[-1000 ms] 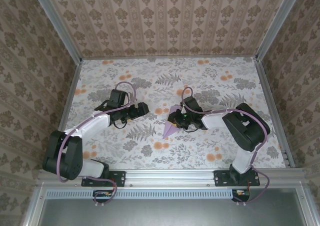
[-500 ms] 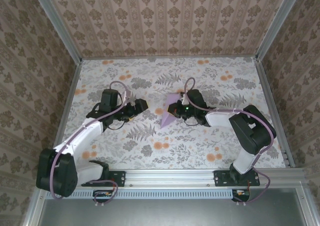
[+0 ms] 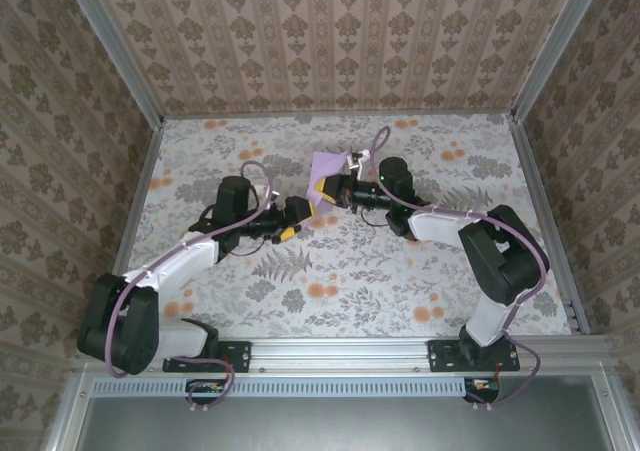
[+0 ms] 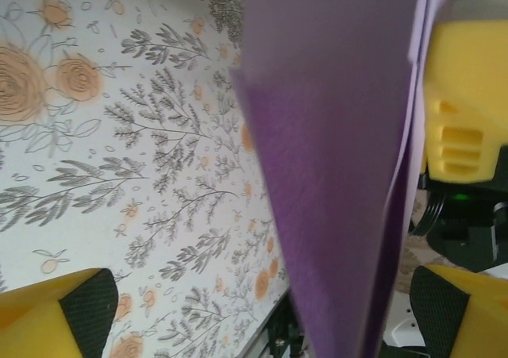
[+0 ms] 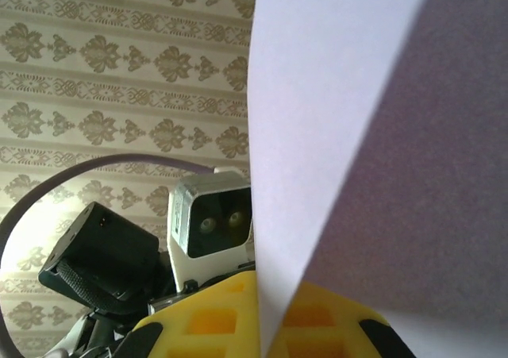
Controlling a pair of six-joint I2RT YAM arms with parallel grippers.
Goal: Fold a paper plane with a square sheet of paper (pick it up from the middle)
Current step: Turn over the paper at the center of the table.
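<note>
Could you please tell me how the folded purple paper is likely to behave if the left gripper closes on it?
Probably very light: the right gripper holds the folded purple paper clear of the table. It looks thin but stiffened by its layers, standing without drooping. If the open left gripper closed on it, it would likely crease rather than resist.

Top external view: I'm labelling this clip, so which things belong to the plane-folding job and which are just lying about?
Job in hand:
folded lavender paper
right gripper, jaws shut on the paper
left gripper, jaws open by the paper

Just there:
floral tabletop
patterned walls
metal frame
</note>
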